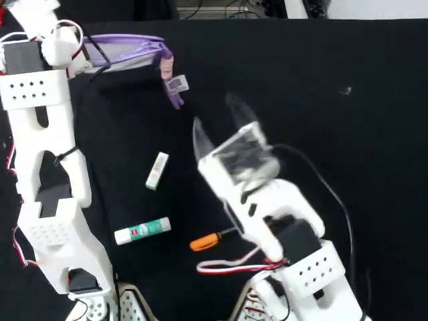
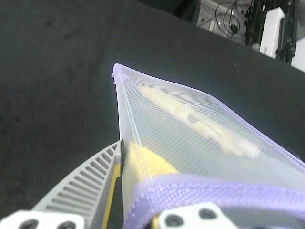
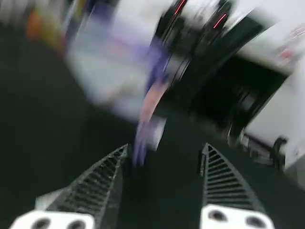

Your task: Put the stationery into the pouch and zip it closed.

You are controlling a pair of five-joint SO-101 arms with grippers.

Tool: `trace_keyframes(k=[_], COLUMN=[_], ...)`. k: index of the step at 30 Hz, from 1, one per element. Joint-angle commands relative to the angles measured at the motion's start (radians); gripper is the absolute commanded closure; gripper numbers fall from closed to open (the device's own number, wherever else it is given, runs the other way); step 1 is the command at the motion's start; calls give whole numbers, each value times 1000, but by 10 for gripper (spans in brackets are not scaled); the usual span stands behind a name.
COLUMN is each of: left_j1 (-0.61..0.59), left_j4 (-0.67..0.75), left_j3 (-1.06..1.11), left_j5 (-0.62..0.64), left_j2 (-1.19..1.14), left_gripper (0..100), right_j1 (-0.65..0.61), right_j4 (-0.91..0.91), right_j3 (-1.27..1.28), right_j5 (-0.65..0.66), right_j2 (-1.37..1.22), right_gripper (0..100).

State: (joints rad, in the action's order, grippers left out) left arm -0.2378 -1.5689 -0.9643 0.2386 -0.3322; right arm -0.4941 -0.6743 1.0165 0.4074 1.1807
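A black table (image 1: 374,134) with cables (image 1: 214,10) behind.

The pouch (image 1: 127,53) is see-through white with fine ribbed lines and lilac fabric edging, and it has a pink zip pull (image 1: 166,67) and a lilac tag (image 1: 176,87). Through its wall a yellow shape (image 2: 147,164) and a pale cream shape (image 2: 200,126) show. On the black table cloth (image 1: 348,147) lie a white glue stick (image 1: 142,231) with a green label, a white eraser (image 1: 157,170) with an olive-printed sleeve and an orange pen (image 1: 204,241) with a dark tip. The left arm (image 1: 47,147) and right arm (image 1: 294,234) are white, with red and white wires (image 1: 227,265) by the right one.
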Motion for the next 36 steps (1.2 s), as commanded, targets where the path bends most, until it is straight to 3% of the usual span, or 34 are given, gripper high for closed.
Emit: trace_keyframes(k=[1, 9, 19, 23, 26, 32, 36], left_j1=[-10, -18, -163, -185, -186, -252, -283], left_j4=[31, 61, 176, 189, 224, 242, 244], left_j3=[-15, -24, -25, -24, -25, -25, -19], left_j5=[-15, -18, -18, -21, -92, -118, -118], left_j2=[12, -61, -127, -129, -127, -117, -129], left_gripper=[970, 970, 970, 970, 970, 970, 970], right_j1=[-48, -146, -362, -391, -393, -393, -393], right_j4=[-259, -566, -580, -537, -457, -264, -229], right_j3=[-44, 39, 231, 251, 292, 248, 153], right_j5=[183, 428, 459, 451, 451, 451, 451], right_j2=[15, 7, 5, -5, -81, -403, -625], right_gripper=[780, 780, 781, 781, 781, 781, 781])
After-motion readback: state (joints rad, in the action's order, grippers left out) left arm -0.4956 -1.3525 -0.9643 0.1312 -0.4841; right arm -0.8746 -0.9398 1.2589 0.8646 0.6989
